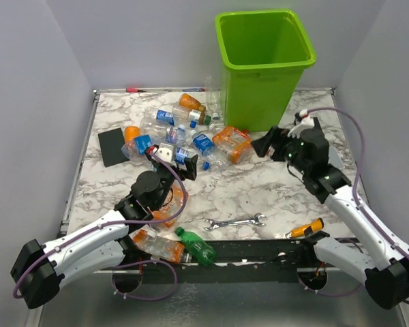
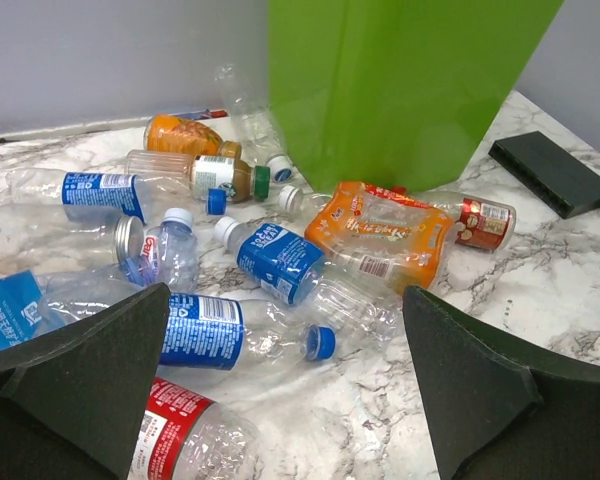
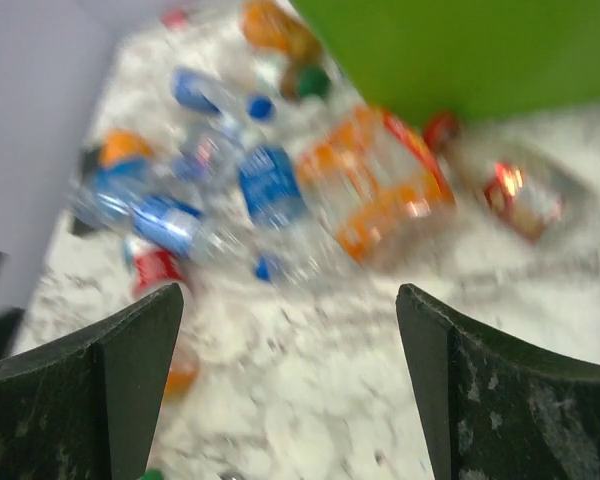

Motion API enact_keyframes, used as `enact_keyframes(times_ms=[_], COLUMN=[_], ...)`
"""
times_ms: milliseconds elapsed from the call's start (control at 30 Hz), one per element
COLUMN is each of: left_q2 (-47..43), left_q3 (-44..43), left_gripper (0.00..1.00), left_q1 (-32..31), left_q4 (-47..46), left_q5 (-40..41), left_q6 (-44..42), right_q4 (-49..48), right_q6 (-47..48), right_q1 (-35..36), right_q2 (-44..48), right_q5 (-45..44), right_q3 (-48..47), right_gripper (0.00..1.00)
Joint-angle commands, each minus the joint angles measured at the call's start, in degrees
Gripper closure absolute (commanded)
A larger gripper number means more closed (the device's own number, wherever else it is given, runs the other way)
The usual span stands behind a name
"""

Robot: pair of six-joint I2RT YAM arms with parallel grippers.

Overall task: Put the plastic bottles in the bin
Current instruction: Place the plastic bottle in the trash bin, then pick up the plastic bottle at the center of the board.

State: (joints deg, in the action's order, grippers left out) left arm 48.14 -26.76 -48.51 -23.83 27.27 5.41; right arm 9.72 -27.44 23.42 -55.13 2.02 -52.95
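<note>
**Ana:** What lies nearest on the bench (image 1: 259, 191)?

**Ben:** One green bottle (image 1: 196, 246) at the near edge, with a crushed orange bottle (image 1: 152, 244) just beside it. A second orange bottle (image 1: 172, 203) lies half under the left arm. To the right are one wrench (image 1: 236, 222) and one screwdriver (image 1: 307, 229), neither of them ours.

**Ana:** And the pincers?

**Ben:** The left pincer (image 2: 285, 300) is spread wide at the near side of the heap (image 1: 180, 129), pinching nothing. The right pincer (image 3: 290, 295) is spread and empty too, near the foot of the bin (image 1: 262, 65). Its own view is blurred.

**Ana:** How many are in the heap?

**Ben:** Roughly a dozen bottles on their sides. They overlap, so I can't count them exactly. Most are clear with blue labels. One flattened bottle (image 2: 380, 235) has an orange label, and a red-labelled bottle (image 2: 480, 220) touches it. One black pad (image 1: 112, 146) lies to the left.

**Ana:** How will they handle?

**Ben:** Light, thin-walled and slick, I'd judge. They would likely buckle under a hard squeeze and roll if nudged. I'd grip across the middle at the label, or at the stiffer neck under the cap. The blue-capped bottle (image 2: 240, 335) shows between the left fingers, though I can't tell whether it is level with them.

**Ana:** And farthest off?

**Ben:** The one bin, upright behind the heap, with no bottle showing in the part of its inside I can see.
</note>
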Motion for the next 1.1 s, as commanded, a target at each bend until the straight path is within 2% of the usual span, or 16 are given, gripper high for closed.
enact_keyframes(times_ms=[0, 133, 267, 400, 567, 700, 900, 1067], left_q2=[0.55, 0.79, 1.02, 0.82, 0.55, 0.67, 1.50, 1.88], left_q3=[-1.36, -1.28, -1.36, -1.36, -1.38, -1.41, -1.62, -1.72], left_gripper=[0.01, 0.01, 0.01, 0.01, 0.01, 0.01, 0.01, 0.01], left_q1=[-0.09, -0.15, -0.14, -0.23, -0.30, -0.44, -0.46, -0.50], left_q4=[0.35, 0.54, 0.54, 0.54, 0.54, 0.53, 0.54, 0.54], left_q5=[-1.98, -2.03, -2.18, -2.83, -3.75, -4.95, -5.12, -5.39], left_q6=[0.61, 0.58, 0.66, 0.85, 0.91, 0.66, 0.08, -0.24], right_q4=[2.31, -1.85, -8.95, -17.20, -23.52, -30.28, -31.14, -32.82], right_q6=[-6.70, -7.35, -9.03, -11.68, -11.27, -10.53, -9.90, -9.85], right_q1=[-0.05, -0.26, -2.43, -6.42, -9.97, -11.56, -13.48, -14.20], right_q2=[-0.41, -4.07, -9.19, -16.06, -27.03, -31.85, -38.19, -43.09], right_q5=[-7.17, -14.89, -18.21, -17.01, -14.10, -13.55, -11.51, -5.60], right_q3=[10.28, 13.32, 14.40, 13.84, 9.81, 9.57, 5.81, 5.17], right_gripper=[0.09, 0.10, 0.12, 0.13, 0.13, 0.15, 0.16, 0.17])
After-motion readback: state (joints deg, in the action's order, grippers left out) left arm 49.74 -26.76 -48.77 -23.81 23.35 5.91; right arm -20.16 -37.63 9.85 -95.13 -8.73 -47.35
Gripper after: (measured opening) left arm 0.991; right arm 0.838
